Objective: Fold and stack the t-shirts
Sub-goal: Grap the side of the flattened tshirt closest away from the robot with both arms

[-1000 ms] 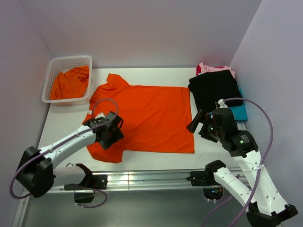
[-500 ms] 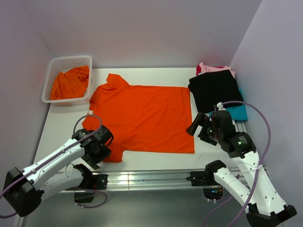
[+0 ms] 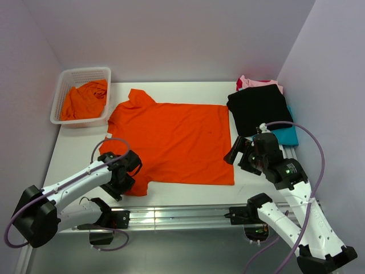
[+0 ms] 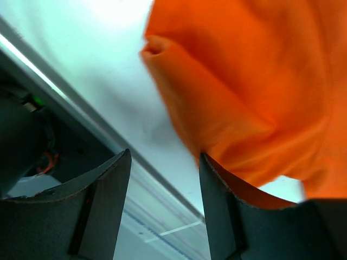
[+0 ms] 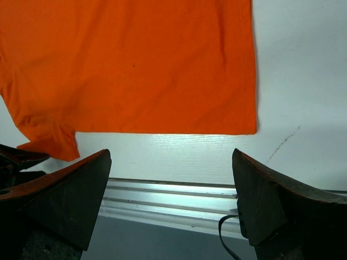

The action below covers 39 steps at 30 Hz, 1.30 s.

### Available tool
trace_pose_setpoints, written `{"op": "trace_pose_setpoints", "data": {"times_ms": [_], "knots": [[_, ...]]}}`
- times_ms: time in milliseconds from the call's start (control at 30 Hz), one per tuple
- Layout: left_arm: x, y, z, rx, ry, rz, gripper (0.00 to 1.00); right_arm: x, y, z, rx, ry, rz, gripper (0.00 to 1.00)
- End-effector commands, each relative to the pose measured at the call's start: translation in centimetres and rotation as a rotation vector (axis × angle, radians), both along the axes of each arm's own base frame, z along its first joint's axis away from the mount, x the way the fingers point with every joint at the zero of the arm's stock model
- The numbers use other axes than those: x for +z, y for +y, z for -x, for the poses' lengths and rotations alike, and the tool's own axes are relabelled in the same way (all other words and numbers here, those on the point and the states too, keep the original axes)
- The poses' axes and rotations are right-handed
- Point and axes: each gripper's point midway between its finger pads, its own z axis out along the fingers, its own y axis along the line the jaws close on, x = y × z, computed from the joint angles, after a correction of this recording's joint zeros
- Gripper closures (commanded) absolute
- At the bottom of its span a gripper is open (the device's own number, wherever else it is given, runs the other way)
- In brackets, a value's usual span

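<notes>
An orange t-shirt (image 3: 171, 140) lies spread flat in the middle of the table. My left gripper (image 3: 124, 171) sits low at its near-left sleeve (image 4: 238, 103). The jaws are open, with only table and rail showing between the fingers (image 4: 108, 206). The bunched sleeve fabric rests against the outer side of the right finger. My right gripper (image 3: 239, 151) hovers wide open over the shirt's near-right corner (image 5: 241, 122), holding nothing. Folded t-shirts are stacked at the back right: black (image 3: 259, 108) on top, pink (image 3: 256, 81) and teal (image 3: 286, 136) showing beneath.
A white mesh basket (image 3: 64, 85) at the back left holds crumpled orange t-shirts (image 3: 85, 100). An aluminium rail (image 3: 182, 214) runs along the table's near edge, just below both grippers. Purple walls close in on both sides and the back.
My left gripper came off the sleeve area toward the near edge, then settled at the sleeve's tip with narrower jaws. The right gripper barely shifted. The shirt lies as before.
</notes>
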Motion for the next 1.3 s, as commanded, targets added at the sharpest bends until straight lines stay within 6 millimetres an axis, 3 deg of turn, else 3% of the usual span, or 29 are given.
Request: {"op": "trace_pose_setpoints", "data": {"times_ms": [0, 167, 367, 567, 667, 767, 833, 900, 1000, 1267], "knots": [[1.4, -1.1, -3.2, 0.001, -0.126, 0.014, 0.41, 0.3, -0.3, -0.4, 0.004, -0.019, 0.021, 0.01], [0.3, -2.0, -3.7, -0.018, -0.124, 0.037, 0.37, 0.3, -0.3, -0.7, 0.014, -0.014, 0.036, 0.01], [-1.7, -2.3, -2.7, -0.033, -0.043, 0.038, 0.39, 0.3, -0.3, -1.3, 0.020, -0.007, 0.061, 0.01], [-3.6, -2.6, -0.5, -0.025, 0.043, 0.087, 0.54, -0.8, -0.4, -1.6, 0.029, 0.030, 0.087, 0.01], [-4.0, -2.4, -0.1, -0.022, 0.047, 0.096, 0.80, -2.5, -0.6, -1.1, 0.029, 0.107, 0.112, 0.01], [-3.1, -2.5, -1.0, -0.032, 0.028, 0.093, 0.91, -4.7, 0.4, -0.3, 0.054, 0.215, 0.084, 0.01], [-2.5, -2.6, -1.5, -0.040, 0.021, 0.087, 0.92, -6.9, 1.2, 0.6, 0.080, 0.299, 0.054, 0.01], [-1.8, -2.9, -2.2, -0.059, 0.010, 0.085, 0.94, -9.4, 0.9, 1.3, 0.065, 0.402, 0.087, 0.01], [-1.6, -3.4, -2.7, -0.091, 0.016, 0.096, 0.93, -11.5, 0.4, 1.5, 0.026, 0.477, 0.118, 0.01], [-1.6, -2.9, -3.6, -0.120, 0.028, 0.101, 0.96, -14.2, -0.7, 0.4, -0.090, 0.567, 0.145, 0.04]]}}
